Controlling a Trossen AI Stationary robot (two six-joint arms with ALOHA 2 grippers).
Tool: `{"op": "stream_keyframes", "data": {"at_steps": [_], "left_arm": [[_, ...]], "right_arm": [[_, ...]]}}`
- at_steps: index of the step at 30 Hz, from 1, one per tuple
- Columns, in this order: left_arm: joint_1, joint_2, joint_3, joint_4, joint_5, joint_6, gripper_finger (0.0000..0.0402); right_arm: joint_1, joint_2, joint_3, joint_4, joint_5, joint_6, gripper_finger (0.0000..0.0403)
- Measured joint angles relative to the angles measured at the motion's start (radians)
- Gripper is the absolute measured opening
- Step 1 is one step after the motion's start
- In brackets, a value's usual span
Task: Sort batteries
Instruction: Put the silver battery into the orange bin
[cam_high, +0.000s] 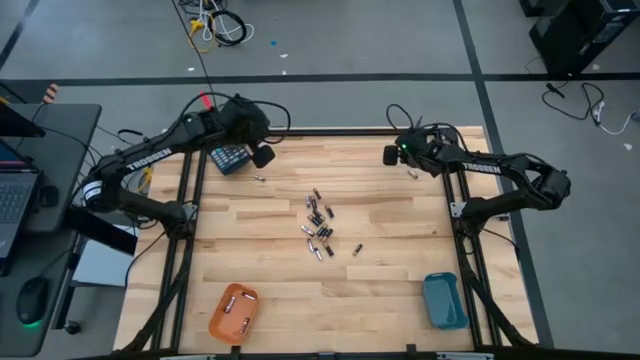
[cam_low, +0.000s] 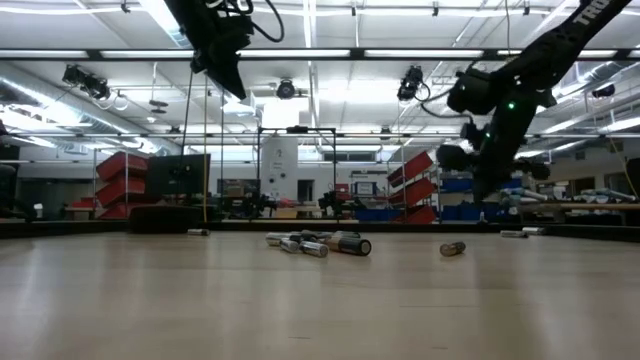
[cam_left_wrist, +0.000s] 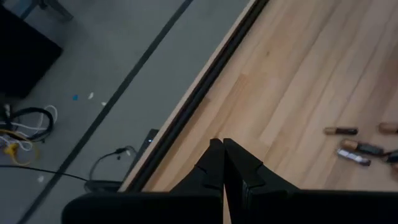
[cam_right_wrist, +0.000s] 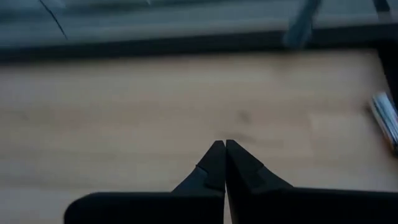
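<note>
Two trays (cam_high: 234, 312) only overhead, batteries (cam_high: 319, 228) clustered mid-table

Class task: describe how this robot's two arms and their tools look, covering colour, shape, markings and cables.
Both arms are dark and jointed, with white TROSSEN lettering and black cables looping near the wrists. The left tool and right tool each have two black, wedge-shaped fingers tapering to points.
</note>
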Motion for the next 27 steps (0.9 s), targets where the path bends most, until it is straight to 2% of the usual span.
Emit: {"op": "stream_keyframes", "data": {"at_steps": [2,6,8,15,20,27], "left_arm": [[0.000,0.000,0.000,-0.033,0.018,0.028,0.0000],[0.000,0.000,0.000,-0.092,0.058,0.047,0.0000],[-0.003,0.000,0.000,-0.101,0.079,0.047,0.0000],[-0.004,0.000,0.000,-0.220,0.180,0.078,0.0000],[-0.004,0.000,0.000,-0.287,0.193,0.081,0.0000],[-0.004,0.000,0.000,-0.292,0.193,0.081,0.0000]], "right_arm": [[-0.027,0.005,0.000,-0.052,-0.057,-0.048,0.0000],[-0.061,0.003,0.003,-0.044,-0.246,-0.220,0.0002],[-0.066,0.003,0.023,-0.060,-0.300,-0.273,0.0005],[-0.058,0.003,0.119,-0.347,-0.294,-0.409,0.0038],[-0.005,0.003,0.134,-0.405,-0.287,-0.479,0.0080],[0.071,0.034,0.121,-0.456,-0.098,-0.478,0.0145]]}}
